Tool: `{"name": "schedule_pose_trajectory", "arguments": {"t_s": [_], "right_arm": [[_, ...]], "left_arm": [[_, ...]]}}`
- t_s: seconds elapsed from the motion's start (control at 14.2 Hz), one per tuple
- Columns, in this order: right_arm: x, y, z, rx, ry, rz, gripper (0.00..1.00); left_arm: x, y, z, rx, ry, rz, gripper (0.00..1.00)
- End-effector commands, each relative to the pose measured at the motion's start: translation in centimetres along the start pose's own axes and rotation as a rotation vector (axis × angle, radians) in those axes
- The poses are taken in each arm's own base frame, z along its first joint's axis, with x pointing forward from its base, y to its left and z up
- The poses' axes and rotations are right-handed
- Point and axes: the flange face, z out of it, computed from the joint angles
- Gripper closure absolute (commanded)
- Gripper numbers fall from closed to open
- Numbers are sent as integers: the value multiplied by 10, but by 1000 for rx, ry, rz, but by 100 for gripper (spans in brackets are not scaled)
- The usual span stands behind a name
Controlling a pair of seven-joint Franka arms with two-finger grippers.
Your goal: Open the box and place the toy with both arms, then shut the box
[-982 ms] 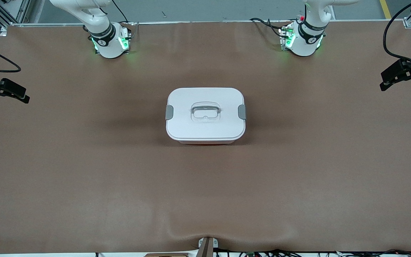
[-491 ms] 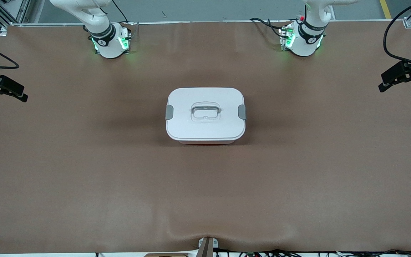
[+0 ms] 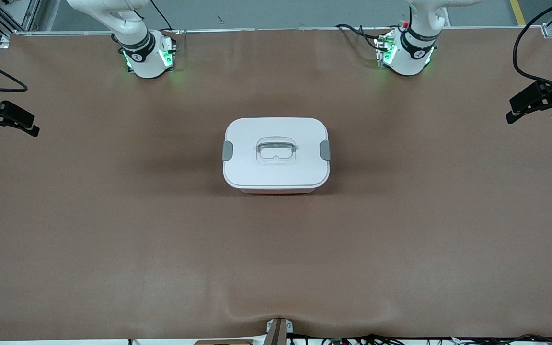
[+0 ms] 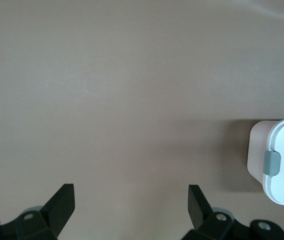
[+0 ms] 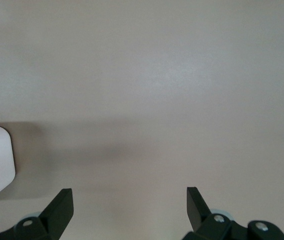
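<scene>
Brown matting covers the whole counter (image 3: 113,230), and at its middle sits the rounded-rectangle box (image 3: 276,154) with its white plastic lid (image 3: 276,170) on, a grey clip (image 3: 227,150) at the end toward the right arm, another grey clip (image 3: 325,150) at the end toward the left arm, and a clear recessed handle (image 3: 276,148) in the centre. A thin strip of pinkish tub wall shows under the lid's edge nearest the front camera.

Out at the ends of the counter hang the two claws, each well apart from the box. The left claw (image 4: 130,205) has its black fingers (image 4: 61,202) spread wide, holding nothing, over bare matting. The right claw (image 5: 129,206) is likewise spread wide and empty over matting.

From the front, the lid's whole top is seen. The left wrist view instead catches one corner of the box from the side – pale pink wall below the lid, with one grey clip. The right wrist view shows only a sliver of the box's end and its shadow.
</scene>
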Motion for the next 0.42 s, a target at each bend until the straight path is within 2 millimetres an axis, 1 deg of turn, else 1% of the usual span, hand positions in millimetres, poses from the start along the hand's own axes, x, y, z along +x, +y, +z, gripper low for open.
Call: {"name": "schedule_pose_trajectory", "arguments": {"t_s": [0.0, 0.35], "right_arm": [[-2, -2, -5, -7, -1, 5, 0], [-2, -1, -4, -7, -3, 7, 0]], "left_arm": [[1, 2, -3, -14, 10, -6, 0], [-2, 2, -3, -13, 4, -14, 0]]}}
